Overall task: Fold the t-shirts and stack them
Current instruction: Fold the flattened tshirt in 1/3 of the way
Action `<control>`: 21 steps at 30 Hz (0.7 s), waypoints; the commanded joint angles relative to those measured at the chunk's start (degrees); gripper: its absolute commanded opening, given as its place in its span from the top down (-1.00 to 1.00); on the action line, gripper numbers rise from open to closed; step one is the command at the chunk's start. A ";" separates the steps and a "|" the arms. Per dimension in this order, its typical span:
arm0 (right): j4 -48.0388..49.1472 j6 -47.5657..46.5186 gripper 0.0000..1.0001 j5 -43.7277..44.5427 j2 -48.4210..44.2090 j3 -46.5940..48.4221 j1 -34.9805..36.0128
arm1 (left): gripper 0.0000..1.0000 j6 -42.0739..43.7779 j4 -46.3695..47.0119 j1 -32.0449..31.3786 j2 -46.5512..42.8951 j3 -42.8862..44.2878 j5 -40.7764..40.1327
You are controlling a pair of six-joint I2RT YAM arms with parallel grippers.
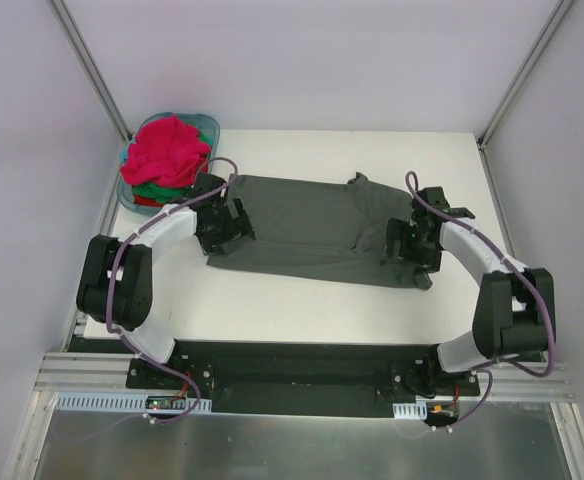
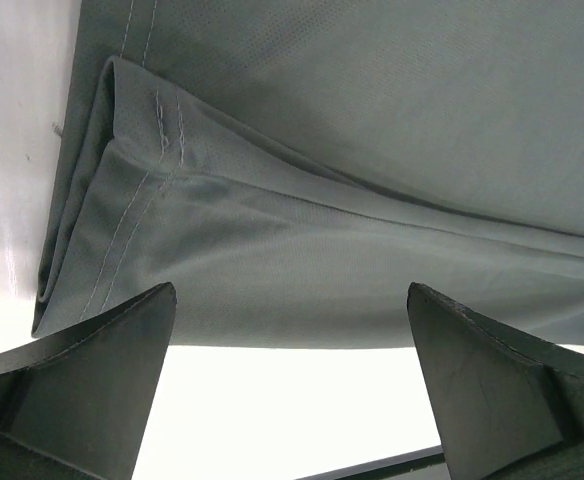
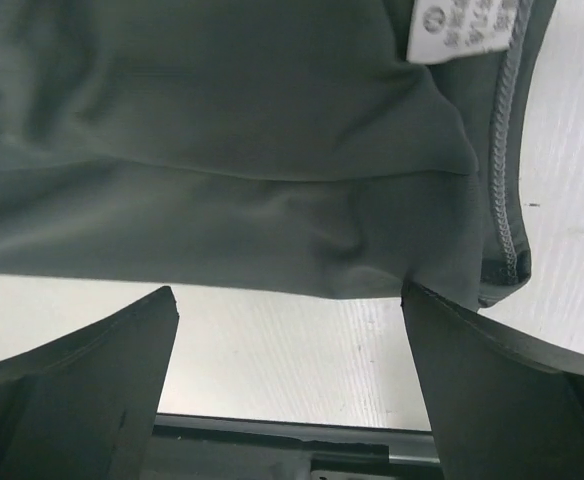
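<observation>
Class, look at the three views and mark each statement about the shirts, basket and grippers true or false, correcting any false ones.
1. The grey shirt lies on the table between the left gripper and the right gripper. True.
2. The left gripper is clamped on the grey shirt. False: its jaws stand open with nothing between them.
3. A pink shirt lies on top in the basket. True.
4. The basket stands at the table's near right corner. False: it is at the far left corner.
5. A white label shows on the grey shirt near the right gripper. True.
</observation>
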 commanded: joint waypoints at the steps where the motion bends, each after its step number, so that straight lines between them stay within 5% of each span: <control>1: 1.34 2.84 -0.92 -0.18 5.10 -1.60 -2.88 | -0.98 -0.38 -0.72 -0.18 3.35 2.02 -1.56; 9: 3.55 4.94 -0.92 -1.25 8.45 -6.25 -5.61 | -0.98 0.24 -0.81 0.17 3.80 -4.04 -3.24; 21: -4.27 7.32 -0.92 1.48 -9.29 -16.98 -6.93 | -0.98 -2.05 -1.69 -0.35 -12.71 -22.14 0.89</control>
